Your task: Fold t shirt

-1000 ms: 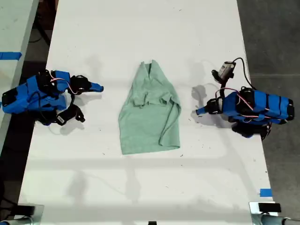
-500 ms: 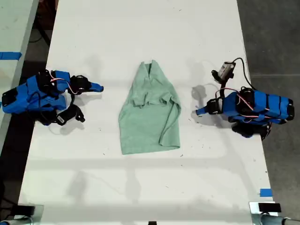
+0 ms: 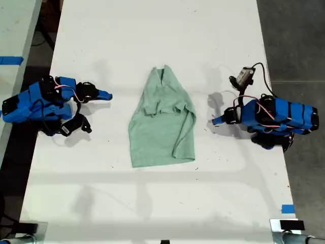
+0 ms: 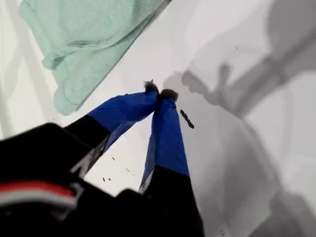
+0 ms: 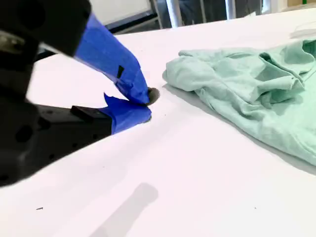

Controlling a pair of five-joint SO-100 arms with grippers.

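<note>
While both arms sit low on the white table [image 3: 152, 30], the exterior view shows the t shirt [image 3: 161, 124] lying flat at the table's centre. Its narrow bunched top points to 12 o'clock and its wide straight hem to 6 o'clock. One long side is folded in over the body. My first gripper [image 3: 214, 121] lies at about 3 o'clock from the shirt, near its folded edge but not touching it. My second gripper [image 3: 108, 95] lies at about 9 o'clock, a little farther off the cloth.

From the first wrist view, my first gripper [image 4: 159, 91] has its blue-taped jaws pressed tip to tip with nothing between them. A small dark mark [image 4: 186, 118] sits on the table just beside the tips, and the t shirt [image 4: 94, 39] lies apart from them.

From the second wrist view, my second gripper [image 5: 147, 101] is likewise clenched on nothing, its tips low over the table, with the rumpled edge of the t shirt [image 5: 247, 84] near but clear of them
</note>
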